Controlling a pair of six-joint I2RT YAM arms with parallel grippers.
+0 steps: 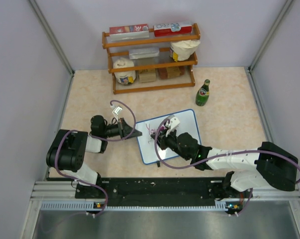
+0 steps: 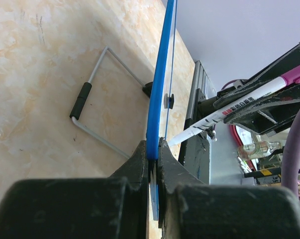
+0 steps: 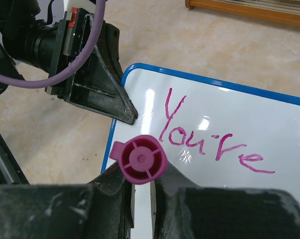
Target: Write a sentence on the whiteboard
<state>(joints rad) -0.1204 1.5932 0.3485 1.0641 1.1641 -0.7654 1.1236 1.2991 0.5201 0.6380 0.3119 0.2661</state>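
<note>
The whiteboard (image 1: 182,129), white with a thin blue frame, stands tilted on the table with "You're" written on it in magenta (image 3: 209,139). My left gripper (image 1: 132,133) is shut on the board's left edge; in the left wrist view its jaws pinch the blue frame (image 2: 159,89). My right gripper (image 1: 162,139) is shut on a marker (image 3: 140,159) with a magenta end cap, held over the board's lower left part. The marker's white barrel and tip (image 2: 209,122) show in the left wrist view, next to the board's face.
A wooden shelf rack (image 1: 150,57) with boxes and jars stands at the back. A green bottle (image 1: 203,93) stands right of it, near the board's far corner. The board's wire stand (image 2: 97,107) rests on the tabletop behind it. Grey walls close in both sides.
</note>
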